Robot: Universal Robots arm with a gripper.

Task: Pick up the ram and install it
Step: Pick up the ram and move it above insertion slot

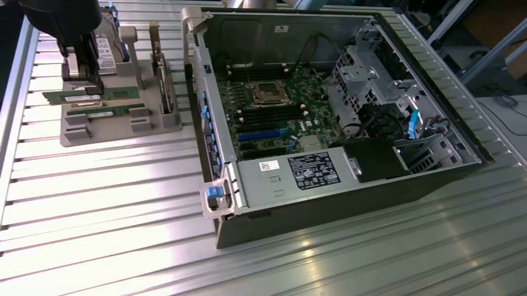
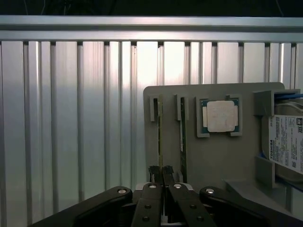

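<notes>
The ram (image 1: 92, 97) is a thin green stick with a white sticker, held above the grey holder (image 1: 123, 126) at the exterior view's left. My gripper (image 1: 85, 83) holds it from above. In the wrist view the ram (image 2: 160, 132) shows edge-on clear of its slot in the holder (image 2: 218, 161), and my gripper (image 2: 160, 171) is shut on it near its middle, black fingertips (image 2: 154, 172) pressed on either side. A second green stick (image 2: 182, 127) sits in the neighbouring slot, also seen just in front of the first (image 1: 103, 111).
An open computer case (image 1: 216, 203) lies at the exterior view's right, its motherboard (image 1: 272, 117) with black memory slots facing up. The holder also carries a square silver processor (image 2: 220, 116), a hard drive (image 2: 286, 146) and an upright card (image 1: 165, 80). Ribbed aluminium table (image 1: 99, 203) all around.
</notes>
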